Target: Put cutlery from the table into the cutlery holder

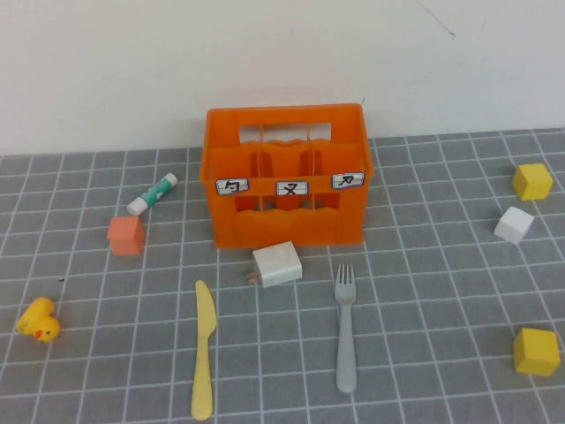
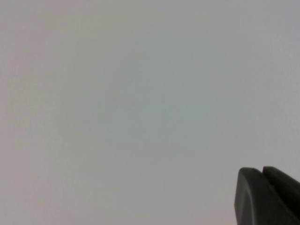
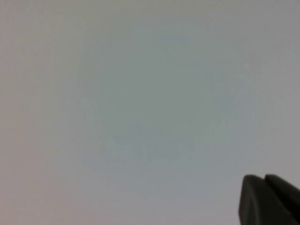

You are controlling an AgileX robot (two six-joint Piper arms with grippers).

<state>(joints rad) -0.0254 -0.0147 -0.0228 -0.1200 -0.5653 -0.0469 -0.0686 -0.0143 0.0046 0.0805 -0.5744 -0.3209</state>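
Note:
The pale yellow knife (image 1: 203, 349) lies flat on the tiled table (image 1: 424, 291), in front of the crate and to its left. The grey fork (image 1: 345, 327) lies in front and to its right, tines toward the crate. The orange cutlery holder (image 1: 287, 177) stands upright at the back middle, with three white labels on its front. Neither arm shows in the high view. My left gripper (image 2: 261, 171) shows only dark fingertips pressed together against a blank pale background. My right gripper (image 3: 264, 178) looks the same. Both hold nothing.
A white block (image 1: 276, 264) lies just in front of the crate, between knife and fork. A glue stick (image 1: 153, 193), an orange-pink cube (image 1: 126, 235) and a yellow duck (image 1: 39, 321) are on the left. Two yellow cubes (image 1: 532, 180) (image 1: 536, 351) and a white cube (image 1: 514, 224) are on the right.

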